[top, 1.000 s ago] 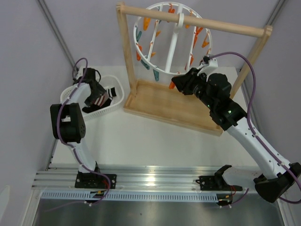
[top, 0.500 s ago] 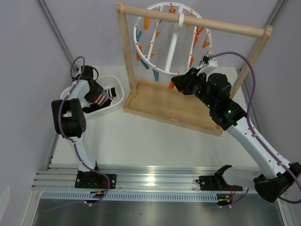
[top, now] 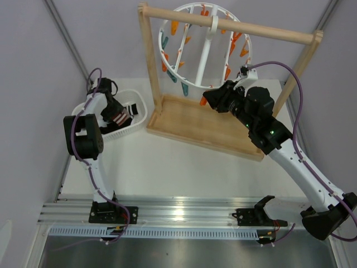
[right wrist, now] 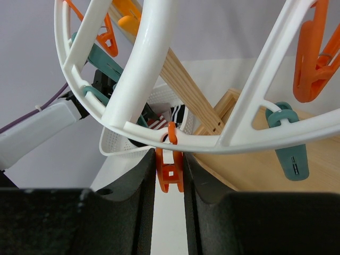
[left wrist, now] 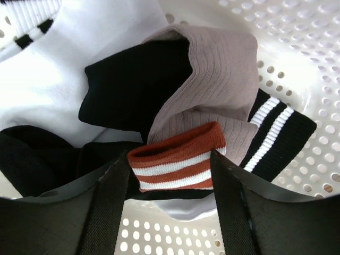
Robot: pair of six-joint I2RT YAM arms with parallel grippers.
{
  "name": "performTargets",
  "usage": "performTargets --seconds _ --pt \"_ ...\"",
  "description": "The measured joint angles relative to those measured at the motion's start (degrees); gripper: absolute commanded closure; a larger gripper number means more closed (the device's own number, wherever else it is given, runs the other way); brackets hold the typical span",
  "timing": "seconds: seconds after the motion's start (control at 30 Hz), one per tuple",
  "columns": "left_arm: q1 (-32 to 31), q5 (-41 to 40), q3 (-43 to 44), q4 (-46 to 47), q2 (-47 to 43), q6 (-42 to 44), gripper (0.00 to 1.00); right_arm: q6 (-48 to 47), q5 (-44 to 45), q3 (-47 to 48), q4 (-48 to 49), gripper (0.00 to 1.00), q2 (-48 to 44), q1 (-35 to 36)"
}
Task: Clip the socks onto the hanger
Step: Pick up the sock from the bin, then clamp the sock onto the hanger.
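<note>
One taupe sock (left wrist: 212, 79) with a red and white striped cuff (left wrist: 178, 164) lies in the white mesh basket (left wrist: 297, 64). My left gripper (left wrist: 170, 159) reaches into the basket (top: 139, 100), and its fingers (left wrist: 114, 207) press both ends of that cuff. In the top view the left gripper (top: 118, 116) is low in the basket. I cannot pick out a second taupe sock. The round white hanger (top: 205, 50) hangs from the wooden rack. My right gripper (right wrist: 169, 159) is shut on an orange clip (right wrist: 170, 178) at the ring's (right wrist: 133, 79) lower edge, as the top view (top: 211, 99) also shows.
Black socks with white stripes (left wrist: 276, 133) and white fabric (left wrist: 53, 79) lie in the basket around the taupe sock. The wooden frame rack (top: 195, 123) stands at the back middle on its tray base. Teal clips (right wrist: 289, 151) and orange clips (right wrist: 313, 58) dangle from the ring.
My left arm has shifted slightly over the basket, with the wrist settling a little further in. The right arm and the hanger have not moved.
</note>
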Motion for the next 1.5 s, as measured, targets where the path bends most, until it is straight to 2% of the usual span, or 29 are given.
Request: performTargets --seconds 0.07,0.1,0.17,0.2,0.3,0.37,0.47,0.67,0.87,1.07,1.33,1.5 --pt "0.02 0.46 0.0 -0.26 0.11 -0.02 0.48 0.0 -0.02 0.0 0.0 0.98 0.0 -0.04" --pt "0.02 0.5 0.0 -0.33 0.13 -0.02 0.59 0.0 -0.02 0.0 -0.02 0.98 0.0 -0.04" --pt "0.04 0.59 0.0 -0.48 0.15 -0.02 0.7 0.0 -0.02 0.0 -0.02 0.98 0.0 -0.07" --pt "0.07 0.59 0.0 -0.57 0.15 -0.04 0.79 0.0 -0.02 0.0 -0.02 0.98 0.0 -0.07" --pt "0.11 0.5 0.0 -0.68 0.13 0.39 0.93 0.0 -0.02 0.0 -0.02 0.98 0.0 -0.11" --pt "0.09 0.44 -0.11 -0.59 -0.07 0.63 0.99 0.0 -0.02 0.0 -0.02 0.98 0.0 -0.11" --pt "0.09 0.68 -2.84 1.03 -2.56 1.14 0.99 0.0 -0.02 0.0 -0.02 0.98 0.0 -0.11" --pt "-2.08 1.49 -14.21 4.5 -17.42 1.49 0.99 0.0 0.02 0.0 -0.02 0.98 0.0 -0.13" --pt "-10.93 1.29 -16.52 7.89 -33.07 4.35 0.99 -0.04 0.02 0.0 -0.02 0.98 -0.07 -0.22" --pt "-18.4 3.1 -16.52 11.13 -46.36 11.89 0.99 -0.57 -0.17 0.0 -0.02 0.98 -0.11 -0.33" --pt "-24.57 17.33 -16.5 15.74 -59.3 23.74 0.98 -2.34 -3.69 0.07 0.76 0.98 -0.17 -0.63" --pt "-30.49 28.11 -16.57 17.73 -61.33 32.35 0.98 -3.54 -7.21 0.42 1.57 0.99 -0.17 -0.72"
